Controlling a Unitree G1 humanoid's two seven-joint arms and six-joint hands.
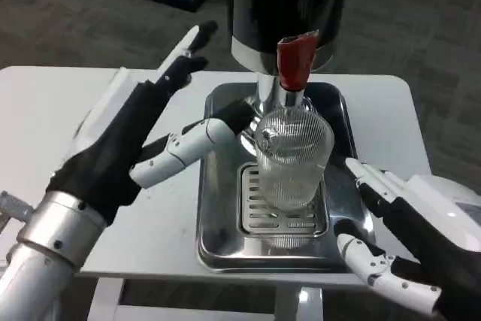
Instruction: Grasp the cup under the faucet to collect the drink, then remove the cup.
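Head view: one ribbed clear cup (291, 157) stands on the slotted grate of one steel drip tray (219, 246), directly beneath the red tap lever (295, 62) of one dark drink dispenser (285, 5). The left hand (143, 140) is spread wide and holds nothing; one finger (197, 139) reaches toward the cup's near side but is still well above it, not touching. The right hand (409, 249) lies just beyond the cup's other side, high over the tray's right edge, fingers apart and empty. The cup sits between the two hands.

Risks, as I judge them: the cup is ribbed and tall, so a push from the left finger before the rest of the hand wraps round could tip it or slide it off the grate and out from under the tap. A loose hold could let it slip when lifted away, spilling onto the white worktop (52, 103).
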